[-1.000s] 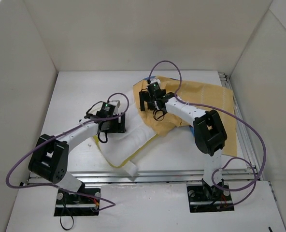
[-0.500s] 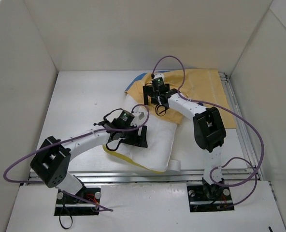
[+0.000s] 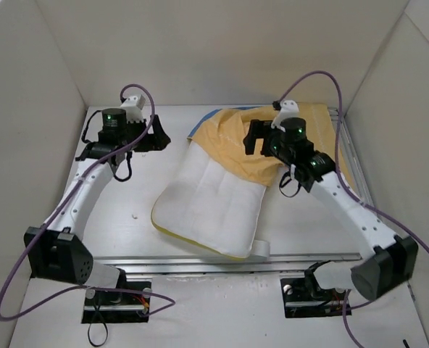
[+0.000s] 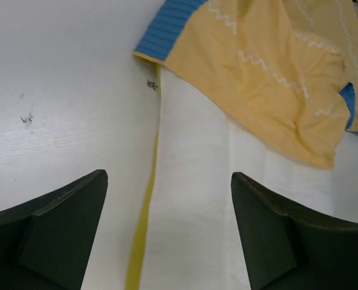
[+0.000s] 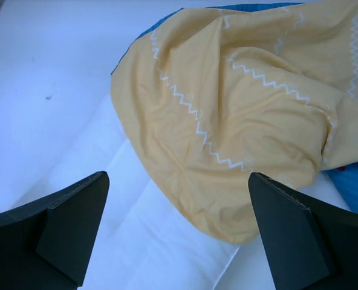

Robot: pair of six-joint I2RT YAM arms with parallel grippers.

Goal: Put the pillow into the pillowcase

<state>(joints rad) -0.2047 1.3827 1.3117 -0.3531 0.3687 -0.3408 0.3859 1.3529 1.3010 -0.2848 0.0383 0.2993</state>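
Observation:
The white quilted pillow (image 3: pixel 207 206) with yellow piping lies slantwise in the middle of the table. Its far end is under the yellow-orange pillowcase (image 3: pixel 247 145), whose blue edge shows at the far left. My left gripper (image 3: pixel 156 136) is open and empty, held above the table left of the pillowcase. My right gripper (image 3: pixel 254 138) is open and empty above the pillowcase. The left wrist view shows the pillow (image 4: pixel 197 211), its piping and the pillowcase (image 4: pixel 257 72) below my open left gripper (image 4: pixel 168 178). The right wrist view shows the pillowcase (image 5: pixel 227 109) over the pillow (image 5: pixel 124 241) below my open right gripper (image 5: pixel 179 178).
The white table (image 3: pixel 113 188) is boxed in by white walls on the left, back and right. A metal rail (image 3: pixel 200 261) runs along the near edge. Purple cables loop over both arms. A white tag (image 3: pixel 261 249) sticks out at the pillow's near corner.
My left arm has let go of the pillow and swung up to the far left. My right arm has drawn back to the right. The pillow's far end now lies under the pillowcase.

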